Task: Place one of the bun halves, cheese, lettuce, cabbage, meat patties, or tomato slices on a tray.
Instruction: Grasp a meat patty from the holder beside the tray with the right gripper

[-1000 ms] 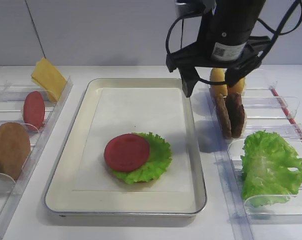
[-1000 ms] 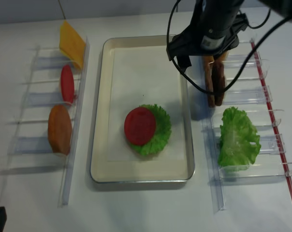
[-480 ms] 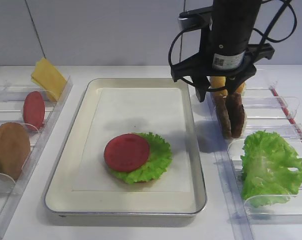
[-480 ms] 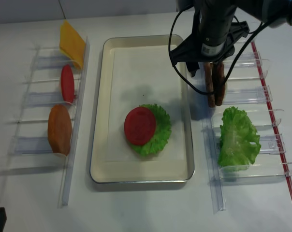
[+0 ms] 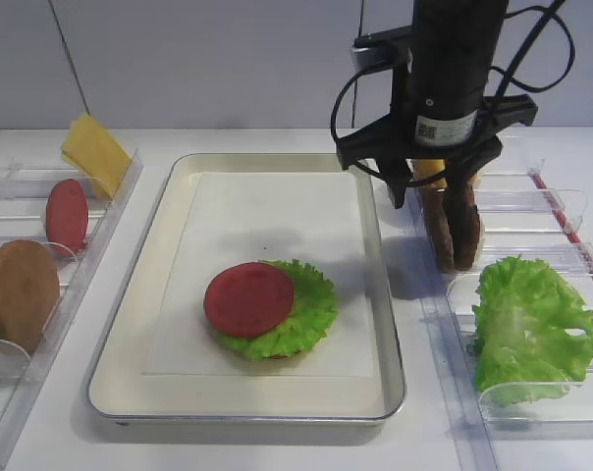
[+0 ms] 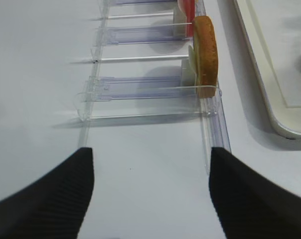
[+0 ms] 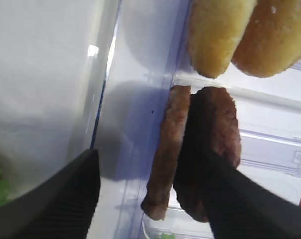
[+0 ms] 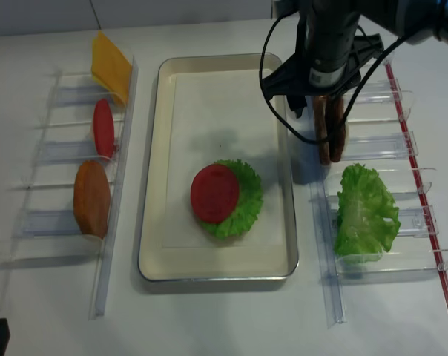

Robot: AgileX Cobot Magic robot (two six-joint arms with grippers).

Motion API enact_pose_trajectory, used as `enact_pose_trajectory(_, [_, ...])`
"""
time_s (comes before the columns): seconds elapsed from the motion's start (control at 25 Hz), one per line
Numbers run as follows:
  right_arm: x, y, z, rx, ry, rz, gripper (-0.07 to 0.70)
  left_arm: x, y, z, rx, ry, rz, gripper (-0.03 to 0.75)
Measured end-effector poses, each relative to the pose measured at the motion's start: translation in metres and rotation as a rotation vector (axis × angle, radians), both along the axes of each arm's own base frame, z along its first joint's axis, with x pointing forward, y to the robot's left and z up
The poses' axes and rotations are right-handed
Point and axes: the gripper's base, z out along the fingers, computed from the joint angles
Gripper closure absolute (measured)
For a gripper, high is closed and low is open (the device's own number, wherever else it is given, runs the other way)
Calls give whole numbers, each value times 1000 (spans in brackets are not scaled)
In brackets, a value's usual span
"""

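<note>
Closing in from wide, the right gripper [image 7: 145, 194] now straddles the two patties [image 5: 452, 224] standing on edge in the right rack [image 5: 532, 257]; a second ago it hung higher, almost straight above them, with its jaws spread wider. It has since dropped lower and narrowed. In the wrist view one finger [image 7: 56, 194] sits at 8 o'clock, clear of the meat, while the other finger [image 7: 250, 204] at 4 o'clock overlaps the darker patty's edge (whether it actually presses on it I cannot tell). So the jaws stand part-way closed around the patties, not visibly clamped on either.

For the task, this reads as the pick about to happen: a patty looks like the next layer, bound for the stack on the tray, where a tomato slice [image 5: 248, 299] already lies on lettuce [image 5: 301, 316] at about 6 o'clock from the tray's centre. Two buns [image 7: 245, 30] stand just beyond the patties, at 12 o'clock from them.

The left gripper [image 6: 148, 191] hangs open over bare table [image 6: 41, 74] beside the left rack [image 6: 150, 87], holding nothing.

Writing: a white sticker with a small square code [image 5: 440, 127] sits on the right arm's wrist; its print is too small to read.
</note>
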Motion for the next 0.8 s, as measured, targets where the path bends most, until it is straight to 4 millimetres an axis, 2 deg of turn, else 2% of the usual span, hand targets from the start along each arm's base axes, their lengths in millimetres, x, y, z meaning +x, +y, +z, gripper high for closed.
enact_pose_trajectory(0.2, [3,2,-12,-19,34,-1,216,0,0,0,0,0,0,225])
enact_pose_trajectory(0.48, [5,3,-20,-31,57,-3,316,0,0,0,0,0,0,225])
enact_pose_trajectory(0.6, [5,1,-20,-46,56,-3,367,0,0,0,0,0,0,225])
enact_pose_trajectory(0.76, [6,-2,-20,-79,51,-4,505,0,0,0,0,0,0,225])
enact_pose_trajectory(0.8, [5,-2,-20,-86,53,-8,516,0,0,0,0,0,0,225])
